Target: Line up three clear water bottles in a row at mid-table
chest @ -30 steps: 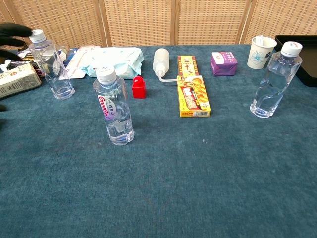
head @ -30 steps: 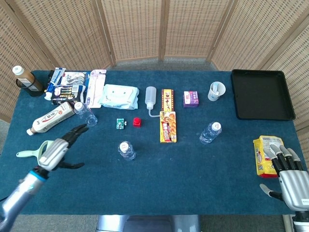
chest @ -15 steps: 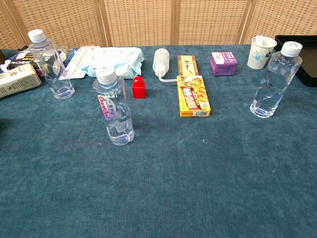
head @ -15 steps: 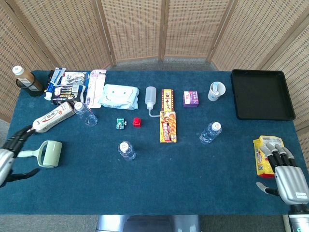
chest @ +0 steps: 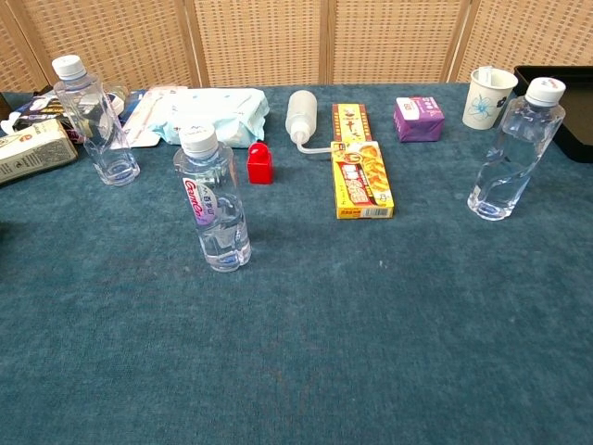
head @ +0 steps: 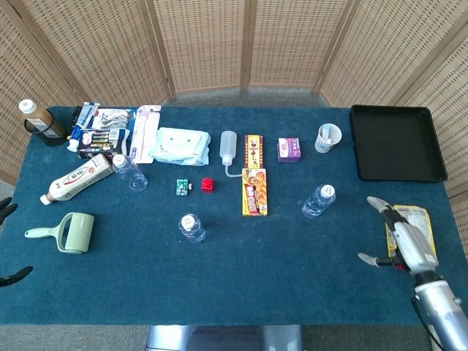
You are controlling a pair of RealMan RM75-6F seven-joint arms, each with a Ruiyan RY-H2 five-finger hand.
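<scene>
Three clear water bottles stand apart on the blue table. The left bottle (head: pixel 129 172) (chest: pixel 94 120) is next to a toothpaste box. The middle bottle (head: pixel 191 227) (chest: pixel 214 200), with a pink label, is nearest the front. The right bottle (head: pixel 319 200) (chest: pixel 511 154) stands right of the yellow box. In the head view my right hand (head: pixel 401 238) hovers open over the table's right side, to the right of the right bottle and apart from it. Only the dark fingertips of my left hand (head: pixel 6 208) show at the left edge, spread and holding nothing. The chest view shows no hand.
A green lint roller (head: pixel 66 232) and toothpaste box (head: pixel 77 178) lie left. Wipes pack (head: pixel 179 145), squeeze bottle (head: pixel 228 150), red block (head: pixel 208 185), yellow box (head: pixel 254 191), purple box (head: pixel 289 149) and paper cup (head: pixel 328 137) fill the back. Black tray (head: pixel 397 142) and yellow packet (head: pixel 417 217) sit right.
My left hand has pulled back from the left bottle to the table's left edge. My right hand has come forward and left from the near right corner.
</scene>
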